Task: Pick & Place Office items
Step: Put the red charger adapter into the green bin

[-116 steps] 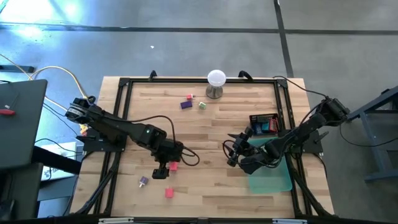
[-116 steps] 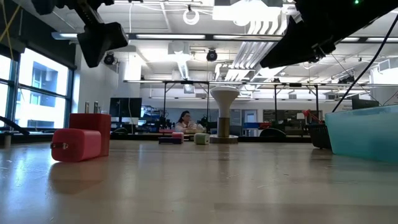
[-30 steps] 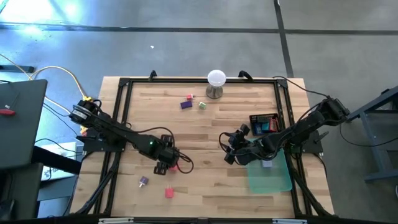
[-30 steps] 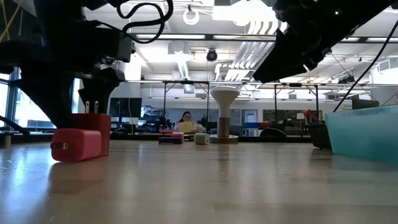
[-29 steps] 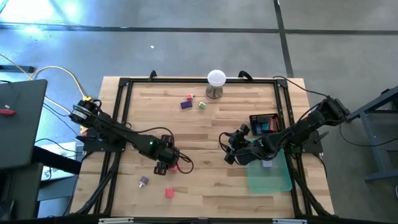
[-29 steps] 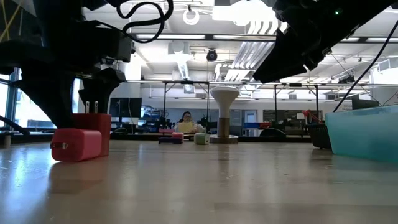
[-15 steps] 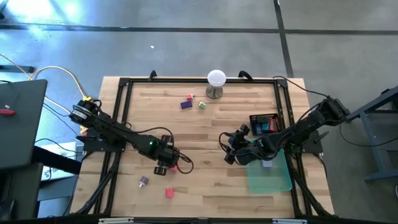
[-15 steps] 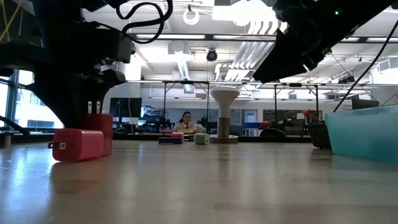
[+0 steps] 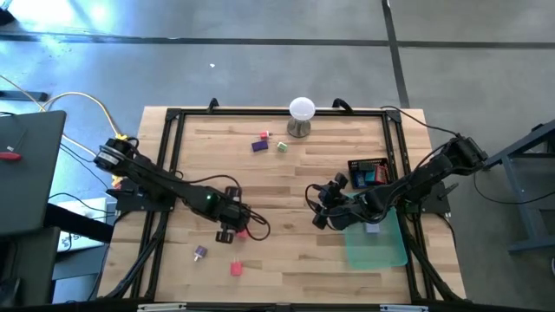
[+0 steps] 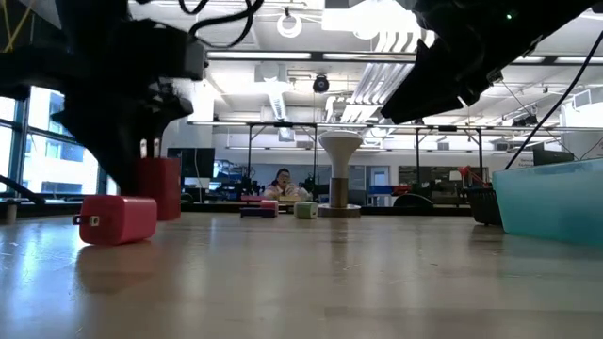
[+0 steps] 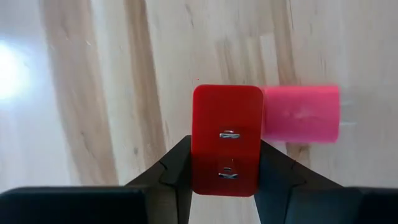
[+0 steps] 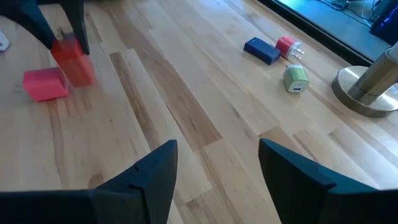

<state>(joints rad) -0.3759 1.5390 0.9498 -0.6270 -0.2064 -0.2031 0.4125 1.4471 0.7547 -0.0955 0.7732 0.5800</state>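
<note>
left gripper (image 11: 225, 177) clamped on small red plastic plug block (image 11: 226, 138), its flat sides; looks rigid, light, slick. right gripper (image 12: 214, 162) apart.

We see three office items (image 9: 262, 141) near the table's (image 9: 286, 269) far edge, beside the stand (image 9: 299, 128); the tray (image 9: 379, 249) lies at its right edge.

Grey floor (image 9: 260, 69) — bright office windows (image 10: 52, 141)

Open-plan lab: ceiling ducts (image 10: 283, 94), rows of monitors (image 10: 188, 162).
</note>
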